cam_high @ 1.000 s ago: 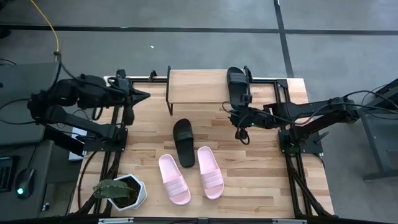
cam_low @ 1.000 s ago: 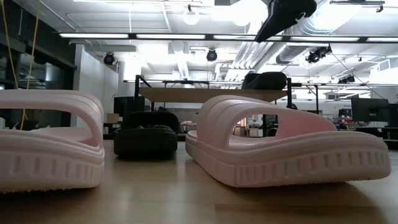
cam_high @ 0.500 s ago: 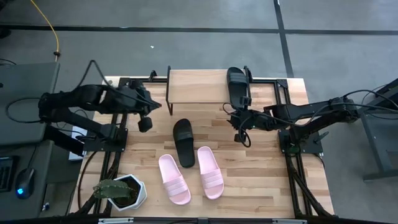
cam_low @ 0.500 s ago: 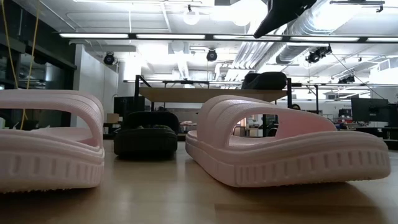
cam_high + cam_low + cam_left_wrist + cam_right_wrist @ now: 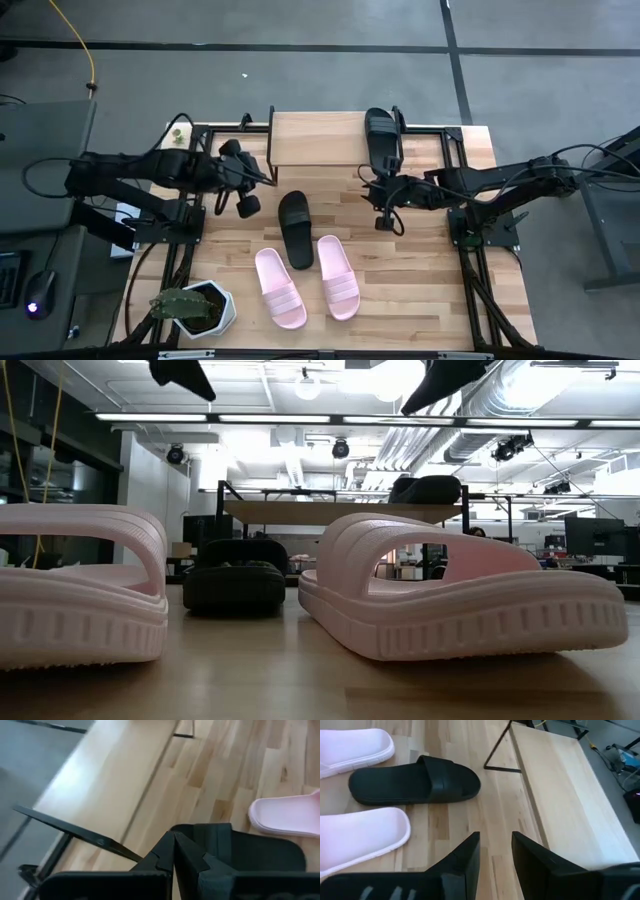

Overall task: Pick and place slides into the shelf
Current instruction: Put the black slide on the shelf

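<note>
One black slide (image 5: pixel 383 140) lies on its sole on the shelf's wooden top board (image 5: pixel 320 140). A second black slide (image 5: pixel 295 228) lies on the table, with two pale pink slides (image 5: pixel 280 288) (image 5: pixel 338 276) nearer the front edge. My left gripper (image 5: pixel 270 180) is shut and empty. It hangs above the table to the left of the black slide (image 5: pixel 235 847) and points down at it. My right gripper (image 5: pixel 368 186) is open and empty. It hovers by the shelf's near right corner, its fingers (image 5: pixel 465 855) slanting down over bare table.
A potted plant (image 5: pixel 190 308) stands at the table's near left corner. Black frame rails (image 5: pixel 190 240) run along both sides of the table. Thin black shelf legs (image 5: pixel 496 750) stand on the tabletop. Bare wood lies between the shelf and the black slide.
My left gripper has come down and gone toward the table's right and near side, toward the black slide on the table. It has tipped further downward and stayed shut. It now shows at the top of the low view. The slides have not moved.
</note>
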